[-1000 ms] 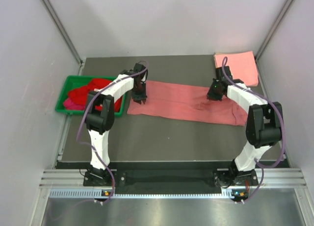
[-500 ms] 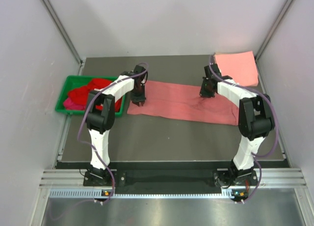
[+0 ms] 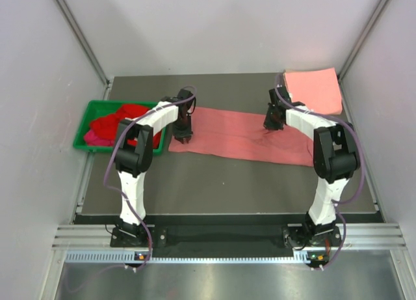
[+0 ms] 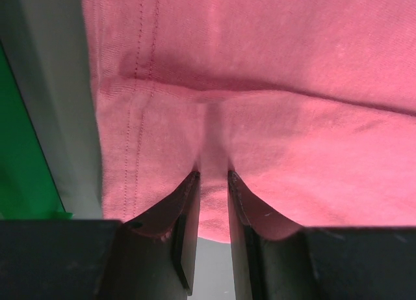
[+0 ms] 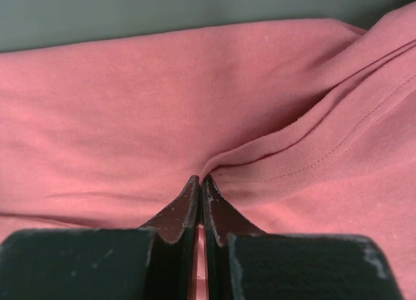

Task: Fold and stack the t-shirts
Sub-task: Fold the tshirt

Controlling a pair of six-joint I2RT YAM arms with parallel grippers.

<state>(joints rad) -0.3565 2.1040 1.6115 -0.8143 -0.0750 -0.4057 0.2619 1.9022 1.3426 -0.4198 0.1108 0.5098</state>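
A dusty rose-red t-shirt [image 3: 234, 136] lies folded into a long strip across the middle of the table. My left gripper [image 3: 184, 135] is at the strip's left end. In the left wrist view [image 4: 213, 173] its jaws stand narrowly apart with the shirt [image 4: 292, 66] lying flat beneath them. My right gripper [image 3: 272, 123] is at the strip's right part, near its far edge. In the right wrist view [image 5: 201, 178] its jaws are closed on a fold of the shirt [image 5: 130, 105]. A salmon pink t-shirt [image 3: 313, 89] lies folded at the far right corner.
A green plastic bin [image 3: 88, 126] at the left edge holds a bright red t-shirt [image 3: 123, 120] and a magenta one [image 3: 93, 137]. The bin's wall shows in the left wrist view [image 4: 26, 157]. White walls close in the table on three sides.
My right gripper has moved left along the rose-red shirt. My left gripper has barely moved.
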